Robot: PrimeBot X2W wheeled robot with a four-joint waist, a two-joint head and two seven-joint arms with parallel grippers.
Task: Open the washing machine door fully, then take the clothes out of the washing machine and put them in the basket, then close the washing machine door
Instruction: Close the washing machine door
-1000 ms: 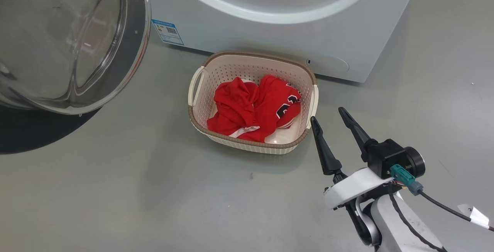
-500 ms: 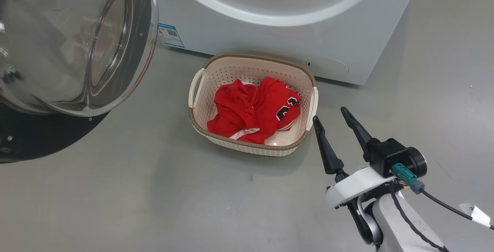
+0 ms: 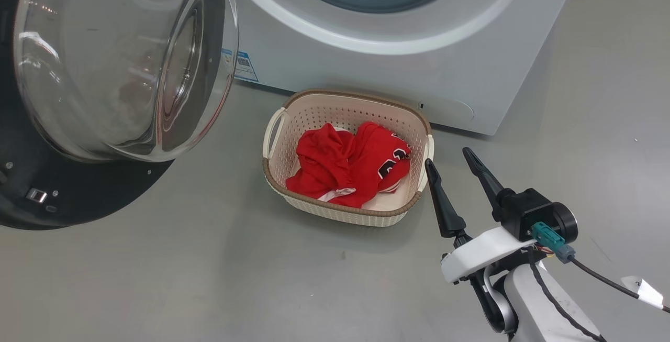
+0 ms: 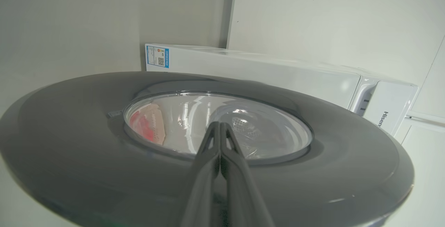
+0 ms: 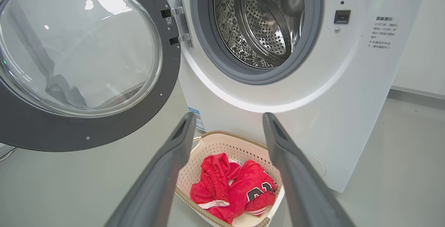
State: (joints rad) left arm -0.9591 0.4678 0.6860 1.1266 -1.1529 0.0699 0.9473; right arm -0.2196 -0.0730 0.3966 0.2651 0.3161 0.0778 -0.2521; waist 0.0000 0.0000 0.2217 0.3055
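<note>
The clothes (image 3: 345, 169) are placed in the basket (image 3: 345, 93); closing the door (image 3: 78, 195) is judged next.
A push is called for from the shut, empty left hand (image 4: 219, 127) behind the open door; the right hand (image 3: 447, 157) is held wide open, empty.

The clothes (image 3: 350, 169) are shown in bright red with white trim and black-and-white numerals; the basket (image 3: 335, 114) is rendered in perforated cream, edged in woven brown. The washing machine (image 3: 366, 64) is finished in white, with a perforated steel drum (image 5: 257, 29), grey seal (image 5: 203, 39) and black-rimmed door (image 3: 78, 206).
</note>
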